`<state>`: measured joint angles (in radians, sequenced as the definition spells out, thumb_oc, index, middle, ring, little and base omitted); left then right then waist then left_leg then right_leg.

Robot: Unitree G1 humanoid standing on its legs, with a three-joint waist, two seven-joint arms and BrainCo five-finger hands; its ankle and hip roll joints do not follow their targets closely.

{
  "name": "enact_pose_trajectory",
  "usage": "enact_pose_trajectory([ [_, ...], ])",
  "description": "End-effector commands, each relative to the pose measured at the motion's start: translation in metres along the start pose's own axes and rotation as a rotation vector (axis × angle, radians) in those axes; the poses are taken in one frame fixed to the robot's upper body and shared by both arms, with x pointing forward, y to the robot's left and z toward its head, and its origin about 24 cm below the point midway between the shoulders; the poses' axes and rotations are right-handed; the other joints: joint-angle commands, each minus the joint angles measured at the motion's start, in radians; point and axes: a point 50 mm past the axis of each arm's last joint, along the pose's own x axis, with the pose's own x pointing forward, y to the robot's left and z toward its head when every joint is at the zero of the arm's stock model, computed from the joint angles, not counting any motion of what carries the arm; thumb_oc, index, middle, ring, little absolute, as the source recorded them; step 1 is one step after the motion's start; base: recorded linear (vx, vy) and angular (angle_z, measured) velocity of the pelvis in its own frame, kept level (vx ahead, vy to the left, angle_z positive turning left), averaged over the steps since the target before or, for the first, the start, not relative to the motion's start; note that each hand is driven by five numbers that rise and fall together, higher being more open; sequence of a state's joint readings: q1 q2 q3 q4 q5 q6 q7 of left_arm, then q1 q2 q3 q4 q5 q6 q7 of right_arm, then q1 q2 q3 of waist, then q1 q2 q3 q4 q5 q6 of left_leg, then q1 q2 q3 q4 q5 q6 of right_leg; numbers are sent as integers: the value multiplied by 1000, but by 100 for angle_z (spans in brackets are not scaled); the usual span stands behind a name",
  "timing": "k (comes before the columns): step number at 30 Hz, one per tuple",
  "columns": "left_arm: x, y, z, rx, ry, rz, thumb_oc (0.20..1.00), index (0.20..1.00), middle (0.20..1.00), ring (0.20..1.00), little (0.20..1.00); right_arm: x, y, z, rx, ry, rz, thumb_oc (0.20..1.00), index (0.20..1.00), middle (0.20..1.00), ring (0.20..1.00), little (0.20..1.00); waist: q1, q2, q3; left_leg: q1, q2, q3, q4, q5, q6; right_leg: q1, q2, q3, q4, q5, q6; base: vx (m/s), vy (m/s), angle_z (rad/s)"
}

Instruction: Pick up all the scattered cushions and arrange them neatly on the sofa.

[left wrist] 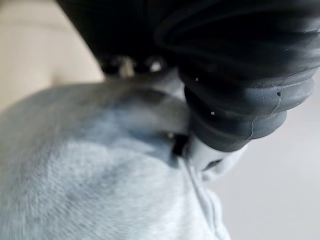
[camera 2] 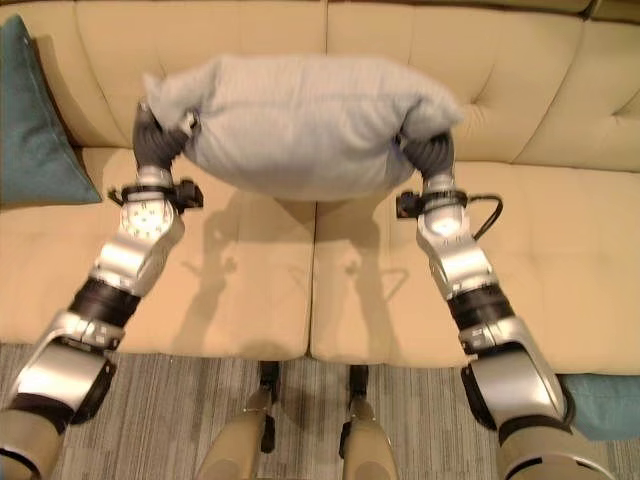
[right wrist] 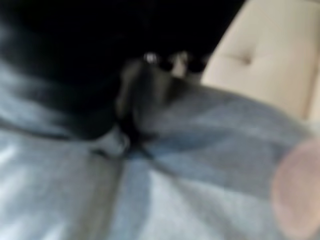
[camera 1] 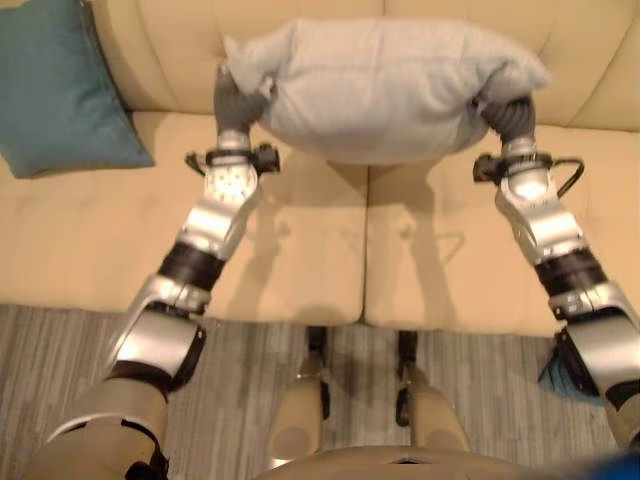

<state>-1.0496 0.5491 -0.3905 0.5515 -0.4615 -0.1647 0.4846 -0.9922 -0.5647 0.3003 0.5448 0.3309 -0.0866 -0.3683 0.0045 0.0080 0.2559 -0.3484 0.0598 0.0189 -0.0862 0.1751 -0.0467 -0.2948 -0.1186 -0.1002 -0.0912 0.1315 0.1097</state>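
A light grey cushion (camera 1: 380,85) hangs in the air over the seat of the cream sofa (camera 1: 300,250), just in front of its backrest. It is held at its ends by my two hands. My left hand (camera 1: 235,100) grips its left end and my right hand (camera 1: 510,115) its right end; the dark fingers show, closed on the fabric. The left wrist view has the grey cushion (left wrist: 100,175) tight against the left hand (left wrist: 240,75). A teal cushion (camera 1: 55,85) leans on the backrest at the sofa's far left.
Another teal cushion (camera 2: 605,405) lies on the striped grey floor (camera 1: 60,360) by the sofa's front edge, at my lower right. The seat under the grey cushion and to its right is bare.
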Motion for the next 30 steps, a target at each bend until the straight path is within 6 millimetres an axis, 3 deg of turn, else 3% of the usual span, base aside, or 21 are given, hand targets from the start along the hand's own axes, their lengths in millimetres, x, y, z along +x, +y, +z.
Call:
enact_pose_trajectory([
  [1,18,-11,52,-69,-213,-24,200,200,200,200,200,16,7,66,104,-276,0,200,200,200,200,200,0,-43,-44,1,-42,-51,83,-93,-17,-50,-33,33,83,-14,50,0,0,0],
  [7,38,-15,76,-113,-228,29,200,200,200,200,200,39,1,90,80,-295,-63,200,200,200,200,200,7,-47,-29,-79,-46,-61,77,-73,-26,-117,-27,43,44,25,58,-4,-5,-1],
  [12,39,-14,60,-66,-149,36,200,200,200,200,200,45,-8,82,22,-234,-93,200,200,200,200,200,11,-42,2,-139,-49,-67,91,-64,-30,-160,-24,45,22,41,59,0,-2,1],
  [17,41,-18,65,-55,-159,30,200,200,200,200,200,49,-10,86,-13,-236,-95,200,200,200,200,200,13,-35,21,-152,-50,-73,87,-56,-32,-180,-24,44,20,48,60,0,0,0],
  [22,32,-20,82,-79,-263,-8,200,200,200,200,200,42,-13,90,-11,-277,-94,200,200,200,200,200,10,-26,22,-145,-51,-72,51,-42,-39,-181,-21,39,13,46,61,0,0,0],
  [25,6,-20,93,-175,-364,-53,200,200,200,200,200,23,-5,84,-25,-318,-28,200,200,200,200,200,10,-27,20,-115,-54,-66,53,-60,-36,-155,-22,38,13,33,57,24,-9,0],
  [30,-13,-18,88,-198,-376,-78,200,200,200,200,200,4,-9,68,-38,-308,1,200,200,200,200,200,7,-26,26,-88,-55,-65,81,-82,-33,-118,-28,27,23,19,54,-11,-3,3],
])
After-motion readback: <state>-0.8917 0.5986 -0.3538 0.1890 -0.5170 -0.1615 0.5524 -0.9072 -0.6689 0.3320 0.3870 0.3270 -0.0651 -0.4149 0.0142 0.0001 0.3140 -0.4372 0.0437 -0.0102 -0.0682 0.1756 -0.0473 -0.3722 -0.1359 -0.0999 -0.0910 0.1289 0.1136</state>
